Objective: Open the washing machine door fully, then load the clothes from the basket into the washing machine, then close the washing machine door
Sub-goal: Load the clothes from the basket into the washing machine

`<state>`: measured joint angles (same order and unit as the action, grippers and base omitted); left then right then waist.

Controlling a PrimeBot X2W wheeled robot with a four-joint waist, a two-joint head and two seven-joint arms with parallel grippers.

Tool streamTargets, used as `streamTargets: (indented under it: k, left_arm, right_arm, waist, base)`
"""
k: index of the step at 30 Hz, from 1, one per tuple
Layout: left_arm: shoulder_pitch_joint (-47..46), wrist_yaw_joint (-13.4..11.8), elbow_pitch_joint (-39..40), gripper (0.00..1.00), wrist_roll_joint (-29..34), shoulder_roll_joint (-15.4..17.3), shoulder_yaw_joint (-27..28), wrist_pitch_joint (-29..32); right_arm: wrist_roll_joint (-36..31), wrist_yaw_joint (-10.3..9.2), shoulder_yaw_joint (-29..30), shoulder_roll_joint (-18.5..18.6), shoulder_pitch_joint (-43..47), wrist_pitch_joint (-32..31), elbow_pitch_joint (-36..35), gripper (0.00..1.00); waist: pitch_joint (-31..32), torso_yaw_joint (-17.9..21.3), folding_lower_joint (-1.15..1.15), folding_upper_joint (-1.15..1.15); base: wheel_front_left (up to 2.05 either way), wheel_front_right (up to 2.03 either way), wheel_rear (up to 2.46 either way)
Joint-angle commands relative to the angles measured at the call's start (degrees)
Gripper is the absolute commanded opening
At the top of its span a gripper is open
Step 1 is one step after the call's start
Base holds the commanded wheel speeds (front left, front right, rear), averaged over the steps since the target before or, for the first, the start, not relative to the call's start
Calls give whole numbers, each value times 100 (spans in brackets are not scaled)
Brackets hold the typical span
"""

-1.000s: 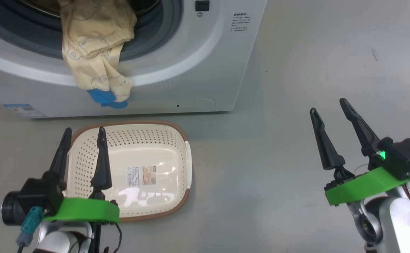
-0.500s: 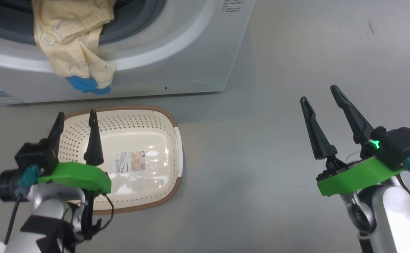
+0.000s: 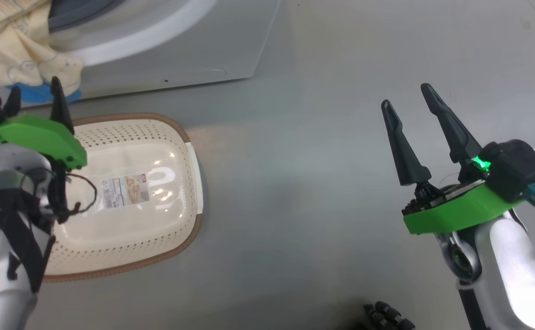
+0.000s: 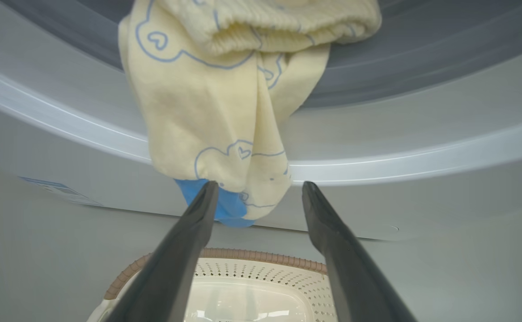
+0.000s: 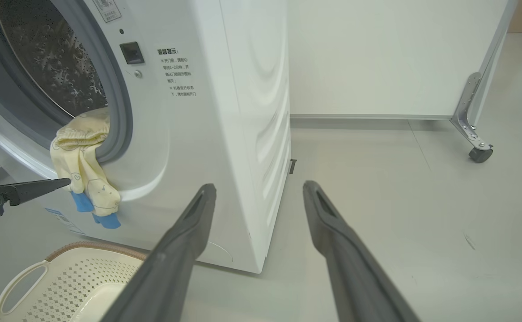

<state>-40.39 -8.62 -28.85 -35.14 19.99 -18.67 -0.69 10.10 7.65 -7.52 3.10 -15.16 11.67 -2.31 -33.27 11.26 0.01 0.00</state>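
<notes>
Fingers (image 4: 184, 241) of left gripper (image 4: 259, 183) gape, empty, near clothes (image 4: 216, 112).

Left pincer (image 4: 259, 185), earlier over the basket (image 3: 181, 133), now down beside the clothes (image 3: 15, 59).

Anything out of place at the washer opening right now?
Yes: the pale cream-yellow garment with blue patches hangs out over the grey rubber gasket and down the white washing machine front, instead of lying inside. Shutting the machine now would likely pinch it.
</notes>
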Motion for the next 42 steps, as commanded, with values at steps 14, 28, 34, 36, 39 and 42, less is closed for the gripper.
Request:
streamTargets:
  k: [14, 28, 34, 36, 39, 42]
  left_arm:
    - [-1446, 206, -1151, 100, -171, 480, 295, 526]
    - [-1757, 174, -1764, 0, -202, 457, 128, 1087]
    - [-1682, 201, -1523, 0, -329, 489, 118, 1421]
    - [-1631, 226, -1333, 0, -356, 553, 87, 1619]
    - [-1581, 226, -872, 0, -383, 696, 40, 1979]
    - [-1567, 206, -216, 0, -421, 926, 12, 2452]
  right_arm:
    - [252, -16, -240, -20, -230, 270, 176, 100]
    - [330, -16, -288, -22, -242, 319, 294, 100]
    - [272, -16, -231, -22, -211, 323, 302, 100]
    - [256, -16, -220, -22, -195, 323, 300, 100]
    - [232, -16, -179, -22, -158, 323, 288, 100]
    - [231, -16, -164, -22, -121, 322, 264, 100]
  waist:
    - [-381, 393, -1, 0]
    - [-296, 326, -1, 0]
    - [-180, 200, -1, 0]
    - [-139, 159, -1, 0]
    - [-86, 85, -1, 0]
    - [-61, 29, -1, 0]
  base:
    - [0, 0, 0]
    - [0, 0, 0]
    - [0, 0, 0]
    - [0, 0, 0]
    - [0, 0, 0]
    - [0, 0, 0]
